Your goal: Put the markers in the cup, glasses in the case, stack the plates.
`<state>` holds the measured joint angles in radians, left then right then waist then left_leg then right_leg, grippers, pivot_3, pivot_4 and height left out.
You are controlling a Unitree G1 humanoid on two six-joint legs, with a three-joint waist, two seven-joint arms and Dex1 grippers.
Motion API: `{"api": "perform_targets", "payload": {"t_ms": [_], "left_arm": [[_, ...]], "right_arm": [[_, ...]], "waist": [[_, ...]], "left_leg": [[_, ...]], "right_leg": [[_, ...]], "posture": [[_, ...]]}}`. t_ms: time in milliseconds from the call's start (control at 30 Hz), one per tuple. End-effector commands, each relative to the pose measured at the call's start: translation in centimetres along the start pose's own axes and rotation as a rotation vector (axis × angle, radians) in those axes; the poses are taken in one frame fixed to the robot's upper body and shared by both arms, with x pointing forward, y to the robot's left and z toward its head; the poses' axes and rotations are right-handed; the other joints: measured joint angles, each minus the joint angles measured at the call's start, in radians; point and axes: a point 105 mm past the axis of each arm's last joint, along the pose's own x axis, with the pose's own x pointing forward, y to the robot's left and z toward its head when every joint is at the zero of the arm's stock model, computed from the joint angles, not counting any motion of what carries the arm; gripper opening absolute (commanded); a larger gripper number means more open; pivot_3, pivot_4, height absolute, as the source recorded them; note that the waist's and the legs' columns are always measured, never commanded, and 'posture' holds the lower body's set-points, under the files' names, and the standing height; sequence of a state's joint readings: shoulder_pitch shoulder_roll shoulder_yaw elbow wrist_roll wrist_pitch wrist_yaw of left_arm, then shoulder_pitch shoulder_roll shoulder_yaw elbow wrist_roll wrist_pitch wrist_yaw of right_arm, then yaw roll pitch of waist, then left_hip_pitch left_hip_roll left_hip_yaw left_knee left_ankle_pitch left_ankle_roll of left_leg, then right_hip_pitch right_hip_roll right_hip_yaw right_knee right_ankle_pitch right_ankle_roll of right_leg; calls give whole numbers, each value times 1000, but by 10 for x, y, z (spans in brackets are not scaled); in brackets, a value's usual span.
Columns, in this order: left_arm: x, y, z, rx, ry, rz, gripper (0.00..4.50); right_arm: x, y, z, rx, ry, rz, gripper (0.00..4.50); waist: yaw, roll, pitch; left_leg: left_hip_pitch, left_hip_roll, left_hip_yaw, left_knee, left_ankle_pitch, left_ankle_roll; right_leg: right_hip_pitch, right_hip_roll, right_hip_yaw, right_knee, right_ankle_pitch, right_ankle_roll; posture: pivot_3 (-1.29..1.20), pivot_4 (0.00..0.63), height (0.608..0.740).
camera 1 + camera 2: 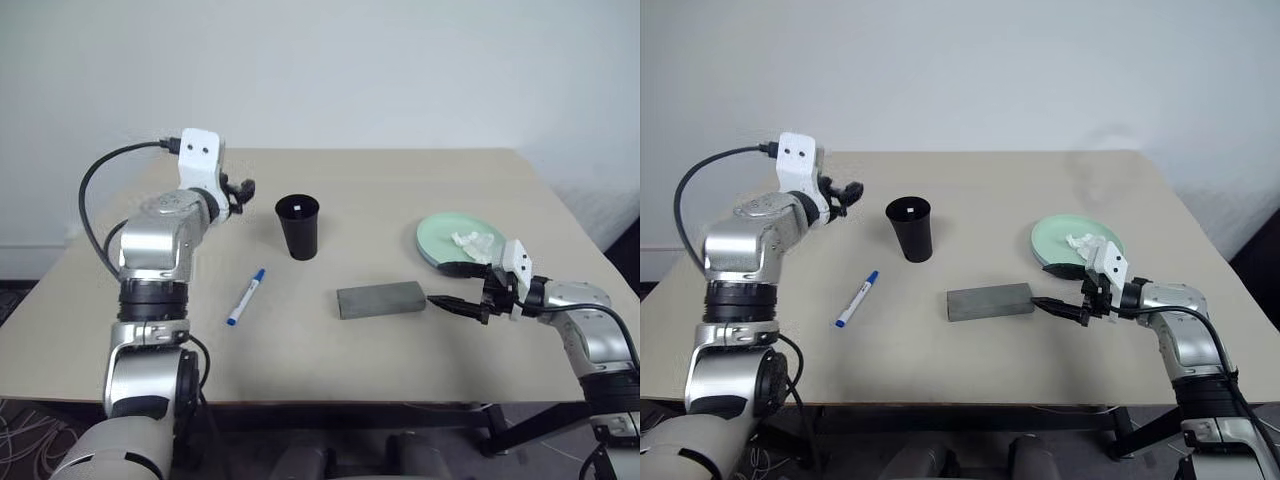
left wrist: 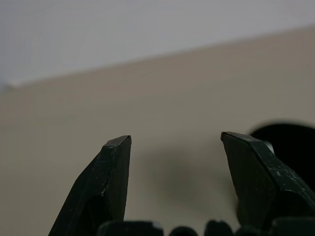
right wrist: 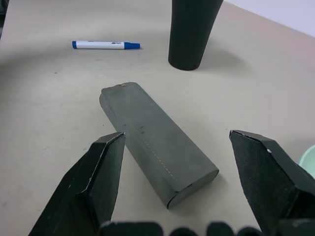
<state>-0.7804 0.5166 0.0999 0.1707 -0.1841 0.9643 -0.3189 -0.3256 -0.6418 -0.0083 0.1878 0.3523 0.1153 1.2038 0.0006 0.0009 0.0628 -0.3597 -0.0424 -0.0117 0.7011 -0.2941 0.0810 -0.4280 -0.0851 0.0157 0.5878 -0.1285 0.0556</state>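
Just ahead of your spread, empty right gripper lies the matte grey box-shaped case, long axis pointing at its fingertips.

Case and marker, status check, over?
Both grippers open, empty: left gripper raised beside cup, right gripper facing case. Case shut. Blue-capped marker lying on table, path clear.

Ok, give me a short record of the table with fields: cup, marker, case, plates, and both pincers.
cup: black cup upright, something white showing inside
marker: white, blue-capped marker lying flat on the table
case: grey case closed, lying flat
plates: mint green plate on top, white tissue on it
left pincer: open, empty
right pincer: open, pointing at the case
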Motion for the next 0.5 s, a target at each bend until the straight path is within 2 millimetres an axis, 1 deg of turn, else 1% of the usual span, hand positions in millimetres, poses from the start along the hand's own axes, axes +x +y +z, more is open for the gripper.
{"api": "perform_targets", "payload": {"t_ms": [33, 133, 167, 233, 333, 400, 500], "left_arm": [[-9, -1, -5, -5, 50, -24, 3053], [-9, -7, -28, 2, 151, -53, 3053], [-8, -13, -38, 15, 198, -77, 3053], [-9, -25, -52, 35, 254, -128, 3053], [-10, -35, -65, 37, 295, -168, 3053], [-10, -37, -70, 37, 315, -170, 3053], [-11, -38, -87, 51, 371, -159, 3053]], "right_arm": [[1, -4, 10, -44, -26, 2, 3684], [2, -4, 10, -43, -27, 3, 3684], [2, -4, 10, -43, -28, 3, 3684], [2, -4, 9, -42, -29, 3, 3684], [2, -4, 9, -43, -30, 1, 3684], [2, -4, 9, -43, -30, -1, 3684], [0, -4, 8, -42, -27, -8, 3684]], "waist": [[0, 0, 0], [0, 0, 0], [0, 0, 0], [0, 0, 0], [-1, 0, 0], [-1, 0, 0], [-1, 0, 0]], "left_leg": [[0, 0, 0, 0, 0, -1], [0, 0, 0, 0, 0, -2], [0, 0, 0, 0, 0, -2], [0, 0, 0, 0, -2, -5], [0, 0, 0, 0, -1, -5], [0, 0, 0, 0, -1, -5], [0, 0, 0, 0, -1, -5]], "right_leg": [[0, 0, 0, 0, 0, 0], [0, 0, 0, 0, 0, 0], [0, 0, 0, 0, 0, 0], [0, 0, 0, 0, 0, 0], [0, 0, 0, 0, 0, 0], [0, 0, 0, 0, 0, 0], [0, 0, 0, 1, 0, 0]], "posture": [[0, 0, 740], [0, 0, 740], [0, 0, 740], [0, 0, 740], [0, 0, 740], [0, 0, 740], [0, 0, 740]]}}
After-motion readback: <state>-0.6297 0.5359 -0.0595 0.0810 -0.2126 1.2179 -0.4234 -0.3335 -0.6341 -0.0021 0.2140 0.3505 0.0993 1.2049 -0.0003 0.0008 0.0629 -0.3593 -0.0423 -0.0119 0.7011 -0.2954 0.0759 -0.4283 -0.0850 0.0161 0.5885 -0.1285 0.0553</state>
